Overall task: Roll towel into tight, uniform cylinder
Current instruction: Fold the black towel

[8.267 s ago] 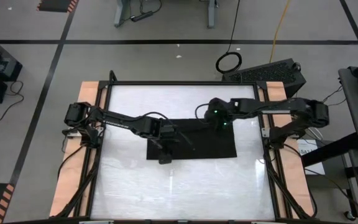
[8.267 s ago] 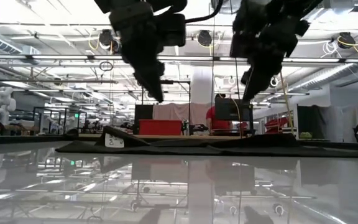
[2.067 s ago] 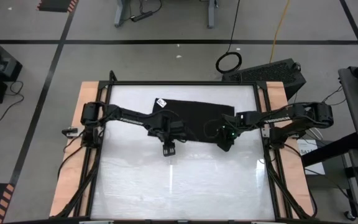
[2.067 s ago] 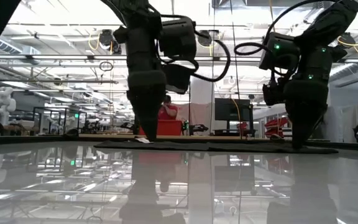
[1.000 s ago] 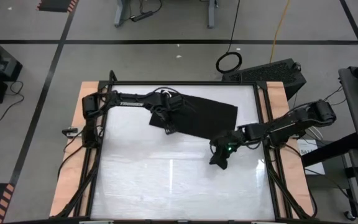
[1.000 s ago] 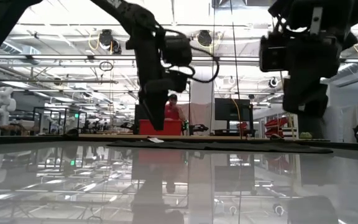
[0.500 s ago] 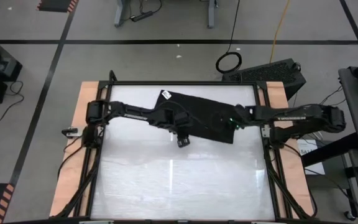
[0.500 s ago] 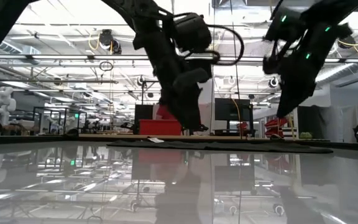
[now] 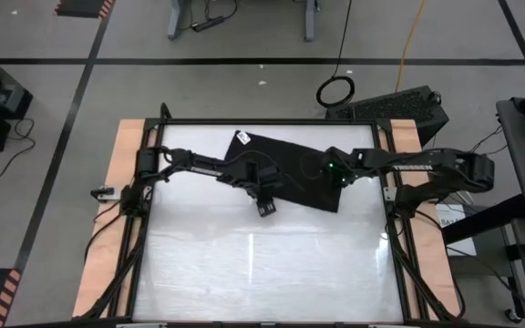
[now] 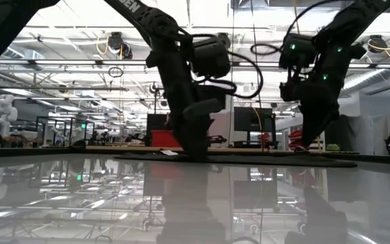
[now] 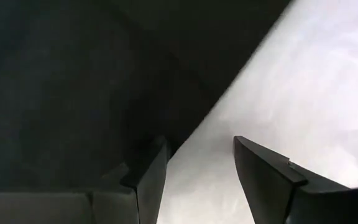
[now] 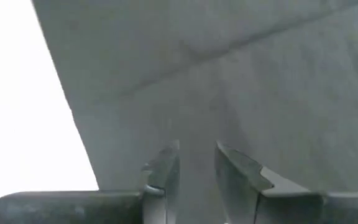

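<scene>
The black towel (image 9: 299, 173) lies spread flat and slanted on the far half of the white table (image 9: 262, 273). Its small white tag (image 9: 241, 138) is at the far left corner. My left gripper (image 9: 267, 206) points down at the towel's near edge and is open. In the left wrist view one finger (image 11: 149, 177) stands over the cloth's edge and the other (image 11: 263, 177) over bare table. My right gripper (image 9: 335, 175) points down over the towel's right part. Its fingers (image 12: 166, 171) stand narrowly open, with flat cloth (image 12: 229, 74) below them. My left gripper straddles the towel's near edge (image 11: 194, 127) from above; I cannot tell whether a fingertip touches the cloth. My right gripper hangs low over the towel's right part (image 12: 197, 134); I cannot tell whether it touches the cloth, and nothing shows between its fingers.
Bare white tabletop fills the near half. A black frame (image 9: 386, 164) and wooden side strips (image 9: 126, 155) border the table. In the low view the towel (image 10: 249, 160) is a thin dark strip, with both arms coming down onto it.
My left gripper has gone toward the table's right and near edges along the towel's near edge, and has sunk. My right gripper has gone from the bare table in front of the towel toward the far edge, and stands over the towel's right part. The towel lies flat as before.
</scene>
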